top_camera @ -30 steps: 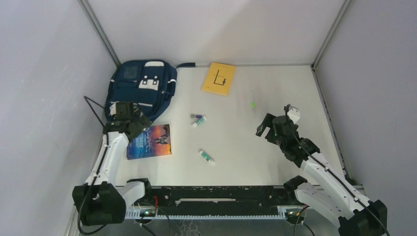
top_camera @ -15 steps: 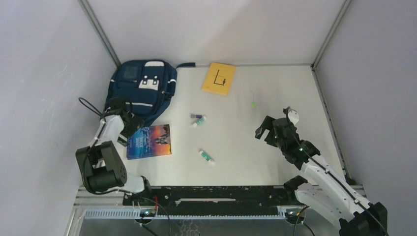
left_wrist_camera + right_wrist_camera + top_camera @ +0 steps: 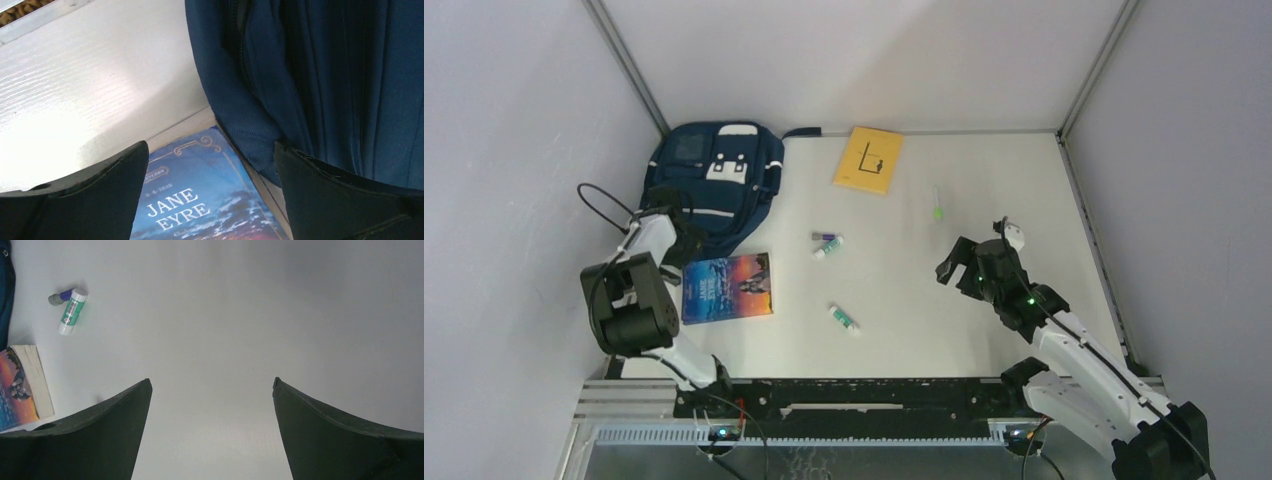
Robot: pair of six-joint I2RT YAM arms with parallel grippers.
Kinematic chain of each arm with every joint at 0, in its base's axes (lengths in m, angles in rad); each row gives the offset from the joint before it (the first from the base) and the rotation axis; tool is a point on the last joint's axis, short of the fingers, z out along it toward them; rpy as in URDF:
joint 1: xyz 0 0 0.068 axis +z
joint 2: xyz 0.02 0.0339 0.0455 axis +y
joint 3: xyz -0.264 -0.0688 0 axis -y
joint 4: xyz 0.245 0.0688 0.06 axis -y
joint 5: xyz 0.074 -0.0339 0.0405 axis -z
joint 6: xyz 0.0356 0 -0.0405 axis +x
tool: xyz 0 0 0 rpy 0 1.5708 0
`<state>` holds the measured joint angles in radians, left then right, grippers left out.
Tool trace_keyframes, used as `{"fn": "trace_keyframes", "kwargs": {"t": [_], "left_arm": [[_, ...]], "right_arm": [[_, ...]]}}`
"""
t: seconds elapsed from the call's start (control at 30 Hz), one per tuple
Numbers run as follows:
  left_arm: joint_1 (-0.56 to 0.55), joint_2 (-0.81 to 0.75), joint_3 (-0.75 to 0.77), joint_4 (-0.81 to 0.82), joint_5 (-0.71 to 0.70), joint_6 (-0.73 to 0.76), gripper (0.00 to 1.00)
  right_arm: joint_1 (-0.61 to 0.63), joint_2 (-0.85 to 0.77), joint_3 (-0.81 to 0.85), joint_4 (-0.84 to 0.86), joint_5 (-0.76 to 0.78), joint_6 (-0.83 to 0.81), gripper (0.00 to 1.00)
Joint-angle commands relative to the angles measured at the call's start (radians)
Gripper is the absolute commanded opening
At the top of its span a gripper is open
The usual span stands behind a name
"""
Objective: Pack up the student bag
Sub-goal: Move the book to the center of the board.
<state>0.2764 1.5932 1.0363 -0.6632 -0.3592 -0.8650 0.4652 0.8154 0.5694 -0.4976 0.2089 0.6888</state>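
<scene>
Table (image 3: 904,290): white, everything is laid out on it.
Student bag (image 3: 714,180): navy, lying flat in the far left corner, white patches facing up; in the left wrist view its blue fabric and zip lines (image 3: 325,75) fill the right side.
Jane Eyre paperback (image 3: 727,287): flat, just beside the bag's near edge; the title reads clearly (image 3: 200,200).
Yellow booklet (image 3: 868,160): by the far edge, well apart from both arms.
Left gripper (image 3: 686,238): jaws spread wide and holding nothing, hanging over the gap where the bag meets the book corner (image 3: 210,150); whether it touches the fabric, I cannot tell.
Right gripper (image 3: 954,262): wide open too, nothing held, over bare table (image 3: 211,382).
Glue sticks: one mid-table (image 3: 828,247) beside a small purple cap (image 3: 824,237), another nearer the arms (image 3: 844,319).
Green pen (image 3: 938,205): beyond the right gripper.
</scene>
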Motion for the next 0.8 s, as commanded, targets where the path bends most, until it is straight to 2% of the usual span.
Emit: {"fn": "trace_keyframes", "kwargs": {"t": [0.0, 0.23, 0.77], "left_arm": [[0.005, 0.068, 0.089, 0.028, -0.051, -0.037, 1.00], [-0.039, 0.086, 0.036, 0.044, 0.018, -0.020, 0.95], [-0.427, -0.134, -0.214, 0.026, 0.064, -0.047, 0.95]], "right_arm": [[-0.003, 0.020, 0.004, 0.080, -0.062, 0.026, 1.00], [-0.002, 0.042, 0.004, 0.085, -0.067, 0.045, 1.00], [-0.002, 0.030, 0.005, 0.041, -0.030, 0.043, 1.00]]}}
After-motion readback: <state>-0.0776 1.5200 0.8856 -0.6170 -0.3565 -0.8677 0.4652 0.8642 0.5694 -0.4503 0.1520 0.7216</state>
